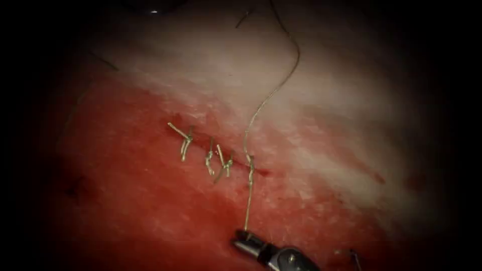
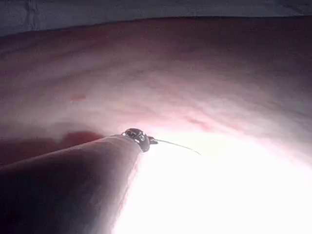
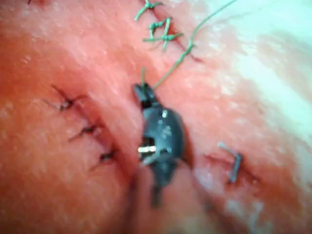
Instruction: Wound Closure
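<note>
The cut (image 1: 221, 153) runs slantwise across the red tissue (image 1: 150, 200), with three tied stitches (image 1: 210, 160) along it. At its right end sits a fourth stitch with a knot (image 1: 250, 168). One strand of thread (image 1: 248, 200) runs straight down from the knot to my right tool (image 1: 246, 233), whose jaws are shut on its end; the right wrist view shows this grip (image 3: 144, 90) on the thread (image 3: 170, 68). The other strand (image 1: 281, 83) curves up and leaves past the top edge. My left tool (image 2: 140, 136) has thread (image 2: 178, 146) coming out of its tip.
Red fluid covers the tissue left of and below the cut; pale tissue (image 1: 326, 100) lies to the upper right. Three dark older stitches (image 3: 87, 129) lie beside my right tool. Another stitch (image 3: 234, 163) sits on its other side, also seen as the stitch (image 1: 351, 256) low in the endoscope view.
</note>
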Controlling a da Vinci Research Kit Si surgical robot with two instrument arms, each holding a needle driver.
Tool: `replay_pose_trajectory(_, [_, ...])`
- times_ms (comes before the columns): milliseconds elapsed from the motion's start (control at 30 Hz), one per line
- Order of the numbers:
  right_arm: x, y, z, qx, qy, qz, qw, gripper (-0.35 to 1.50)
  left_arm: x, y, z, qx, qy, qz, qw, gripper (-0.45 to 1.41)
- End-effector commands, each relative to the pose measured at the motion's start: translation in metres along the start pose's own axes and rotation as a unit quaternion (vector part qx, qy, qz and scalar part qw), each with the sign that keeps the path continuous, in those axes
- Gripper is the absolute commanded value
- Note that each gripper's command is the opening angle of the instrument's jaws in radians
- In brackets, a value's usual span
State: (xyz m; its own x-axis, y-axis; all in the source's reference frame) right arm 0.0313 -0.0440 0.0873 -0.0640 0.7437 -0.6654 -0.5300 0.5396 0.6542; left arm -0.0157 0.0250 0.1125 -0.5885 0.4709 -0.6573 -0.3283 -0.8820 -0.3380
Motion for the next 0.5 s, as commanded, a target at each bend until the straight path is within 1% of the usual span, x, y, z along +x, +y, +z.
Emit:
replay_pose_trajectory(33, [-0.0006,-0.0002,0.0009,0.000,0.002,0.000,1.000,1.06,0.0002,0.0004,-0.0002,-0.006,0.002,0.003,1.000,-0.45])
replay_pose_trajectory(67, [-0.0006,-0.0002,0.0009,0.000,0.002,0.000,1.000,1.06,0.0002,0.0004,-0.0002,-0.006,0.002,0.003,1.000,-0.45])
replay_pose_trajectory(100, [-0.0005,-0.0002,0.0009,0.000,0.002,0.001,1.000,1.18,0.0001,0.0013,-0.0012,-0.013,0.003,0.005,1.000,-0.45])
replay_pose_trajectory(167, [-0.0002,-0.0002,0.0012,0.001,0.008,0.002,1.000,1.46,-0.0002,0.0049,-0.0050,-0.036,0.008,0.011,0.999,-0.45])
replay_pose_trajectory(267, [0.0004,-0.0002,0.0013,0.018,0.018,0.004,1.000,1.48,-0.0004,0.0082,-0.0077,-0.049,0.009,0.016,0.999,-0.45])
replay_pose_trajectory(300, [0.0005,-0.0002,0.0013,0.019,0.021,0.005,1.000,1.48,-0.0004,0.0088,-0.0081,-0.051,0.010,0.017,0.999,-0.45])
replay_pose_trajectory(333, [0.0011,-0.0003,0.0010,0.021,0.024,0.007,0.999,1.48,-0.0006,0.0122,-0.0096,-0.058,0.011,0.023,0.998,-0.45])
replay_pose_trajectory(367, [0.0011,-0.0003,0.0010,0.021,0.024,0.007,0.999,1.48,-0.0006,0.0122,-0.0096,-0.058,0.011,0.023,0.998,-0.45])
replay_pose_trajectory(433, [0.0024,-0.0004,0.0003,0.029,0.022,0.012,0.999,1.48,-0.0006,0.0159,-0.0106,-0.065,0.010,0.026,0.998,-0.45])
replay_pose_trajectory(467, [0.0024,-0.0004,0.0003,0.029,0.022,0.012,0.999,1.48,-0.0006,0.0159,-0.0106,-0.065,0.010,0.026,0.998,-0.45])
replay_pose_trajectory(500, [0.0035,-0.0001,0.0001,0.045,0.019,0.016,0.999,1.46,-0.0004,0.0175,-0.0108,-0.071,0.013,0.027,0.997,-0.45])
